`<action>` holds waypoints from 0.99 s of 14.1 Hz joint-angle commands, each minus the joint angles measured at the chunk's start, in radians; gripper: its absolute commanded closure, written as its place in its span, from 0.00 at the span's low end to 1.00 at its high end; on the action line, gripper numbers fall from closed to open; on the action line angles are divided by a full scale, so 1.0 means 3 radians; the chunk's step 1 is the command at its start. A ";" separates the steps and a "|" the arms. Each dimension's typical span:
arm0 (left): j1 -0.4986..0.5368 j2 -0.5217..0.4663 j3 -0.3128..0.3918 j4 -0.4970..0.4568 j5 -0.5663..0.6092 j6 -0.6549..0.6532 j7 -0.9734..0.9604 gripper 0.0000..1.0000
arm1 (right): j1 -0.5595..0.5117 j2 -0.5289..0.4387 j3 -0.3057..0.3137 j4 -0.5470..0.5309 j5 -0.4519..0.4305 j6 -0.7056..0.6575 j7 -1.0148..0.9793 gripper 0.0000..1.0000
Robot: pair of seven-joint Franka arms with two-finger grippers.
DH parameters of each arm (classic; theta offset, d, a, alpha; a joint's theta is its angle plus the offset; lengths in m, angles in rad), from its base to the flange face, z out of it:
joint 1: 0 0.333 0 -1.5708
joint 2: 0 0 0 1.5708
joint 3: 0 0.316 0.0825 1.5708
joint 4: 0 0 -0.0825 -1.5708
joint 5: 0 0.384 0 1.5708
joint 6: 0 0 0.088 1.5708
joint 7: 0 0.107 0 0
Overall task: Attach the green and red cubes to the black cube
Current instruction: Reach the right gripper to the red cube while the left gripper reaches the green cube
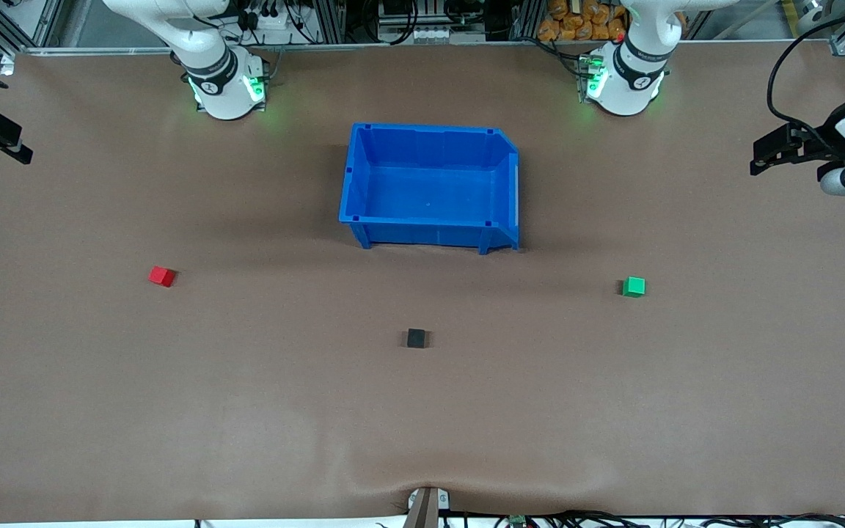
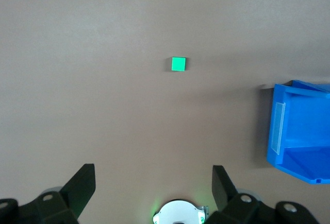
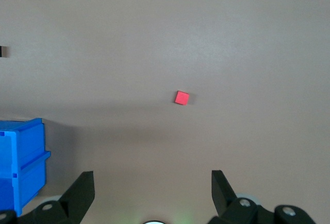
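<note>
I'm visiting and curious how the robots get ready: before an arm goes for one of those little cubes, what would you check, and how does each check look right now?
1. Left gripper open and holding nothing: ok, it is up high at the left arm's end of the table.
2. Right gripper open and holding nothing: ok, up high at the right arm's end.
3. Green cube lies free on the table, nothing touching it: ok.
4. Red cube lies free too: ok.
5. Black cube in the open, nearer to the front camera than the blue bin: ok.
6. Cubes joined to the black cube: not ok, all three lie well apart.
</note>
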 commanded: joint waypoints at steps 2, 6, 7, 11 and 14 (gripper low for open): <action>0.0014 -0.0026 -0.0018 0.0030 -0.0053 -0.0068 0.0183 0.00 | 0.0014 -0.0081 0.0001 -0.0061 -0.0026 0.0004 -0.0018 0.00; 0.0009 0.0045 -0.0018 0.0071 -0.0058 -0.0063 0.0153 0.00 | 0.0014 -0.0081 0.0001 -0.0061 -0.0031 0.0004 -0.0023 0.00; 0.0014 0.0096 -0.0018 0.0071 -0.0093 -0.0063 0.0148 0.00 | 0.0014 -0.0081 0.0001 -0.0061 -0.0031 0.0004 -0.0023 0.00; 0.0019 0.0280 -0.0018 0.0030 -0.0150 0.0207 0.0123 0.00 | -0.0001 0.0016 0.0001 0.0000 -0.0061 0.0049 -0.0023 0.00; -0.0011 0.0475 -0.0023 -0.0118 -0.0155 0.0417 0.0102 0.00 | -0.0032 0.0378 -0.0014 0.0214 -0.0026 0.0070 -0.0028 0.00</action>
